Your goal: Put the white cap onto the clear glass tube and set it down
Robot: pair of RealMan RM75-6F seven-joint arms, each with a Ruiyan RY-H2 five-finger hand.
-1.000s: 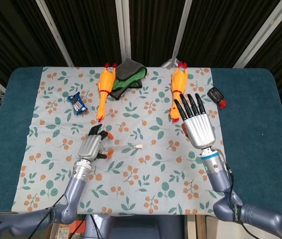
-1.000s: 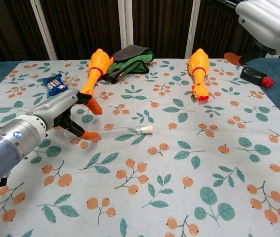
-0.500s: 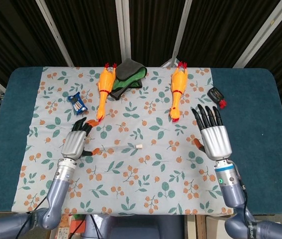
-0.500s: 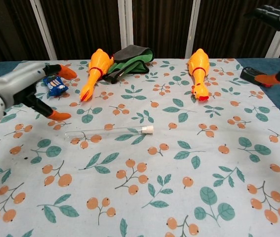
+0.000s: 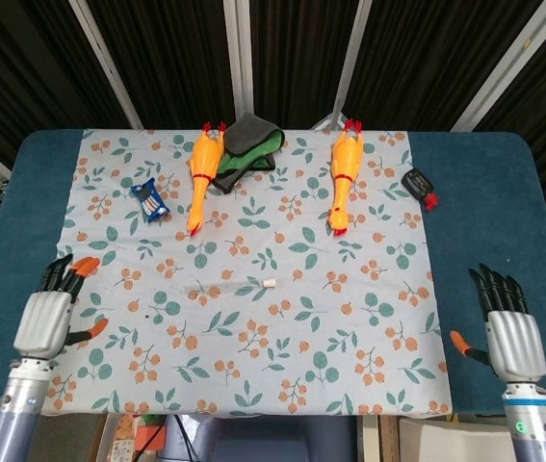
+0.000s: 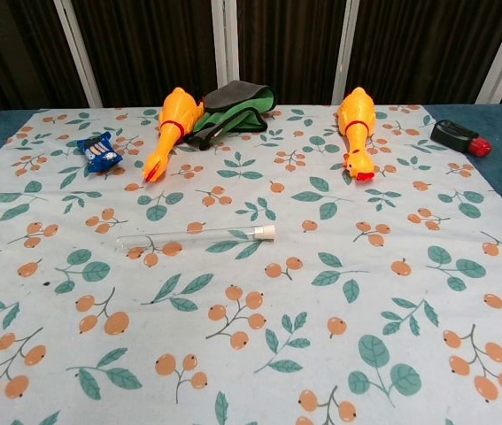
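A: Status of the clear glass tube?

B: We see it lying flat on the floral cloth near centre, white cap seated on its 3 o'clock end. Nothing touches it.

A: What has changed?

B: A second ago our left hand was at the tube and our right hand hovered above the cloth. Both have withdrawn, to 8 and 4 o'clock, fingers spread and holding nothing. We judge the task complete.
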